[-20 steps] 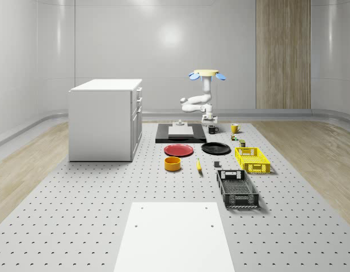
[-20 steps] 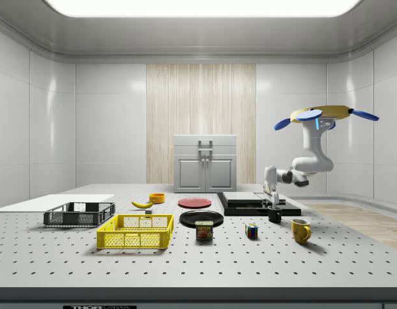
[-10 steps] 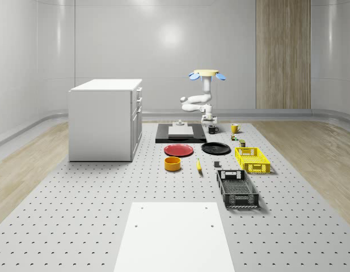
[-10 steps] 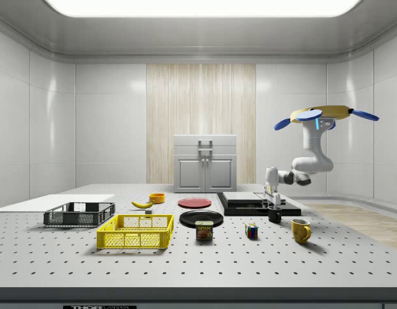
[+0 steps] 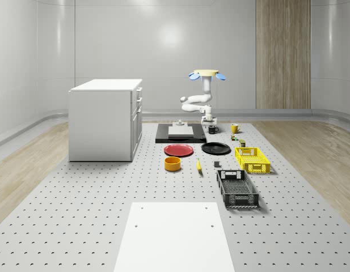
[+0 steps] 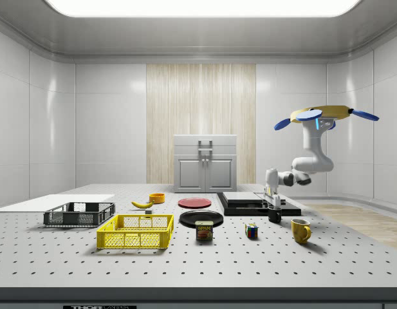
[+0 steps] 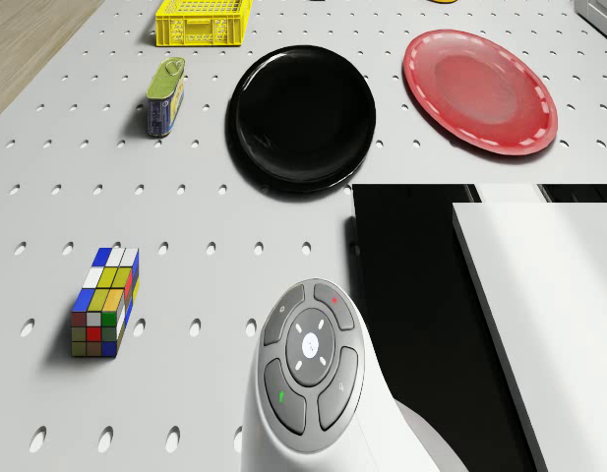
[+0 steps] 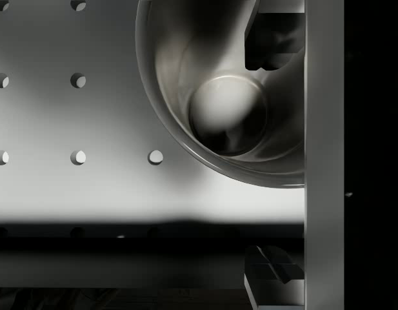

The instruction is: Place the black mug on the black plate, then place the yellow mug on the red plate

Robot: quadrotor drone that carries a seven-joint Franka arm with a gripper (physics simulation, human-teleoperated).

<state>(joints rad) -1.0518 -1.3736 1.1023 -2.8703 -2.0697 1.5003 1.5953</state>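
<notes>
One small shift: in the whole-scene view the drone [image 5: 207, 73] hovers above the black mug [image 5: 212, 130], which stands on the worktop [image 5: 106, 192]; in the side view the tool [image 6: 273, 205] has edged over it; in the wrist view wide-spread fingers [image 8: 276, 39] straddle the mug's rim, so a grasp looks close.

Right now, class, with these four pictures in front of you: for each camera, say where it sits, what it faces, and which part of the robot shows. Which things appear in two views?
Whole-scene view: high at the table's near end; the drone hovers beyond the black mug.
Side view: table-height, facing the cabinet; arm and claw above the mug.
Drone view: on the drone, looking down past the arm's wrist.
Wrist view: looking into the mug, fingertips around its rim.
Shared: black plate and red plate, whole-scene and drone views.
</notes>
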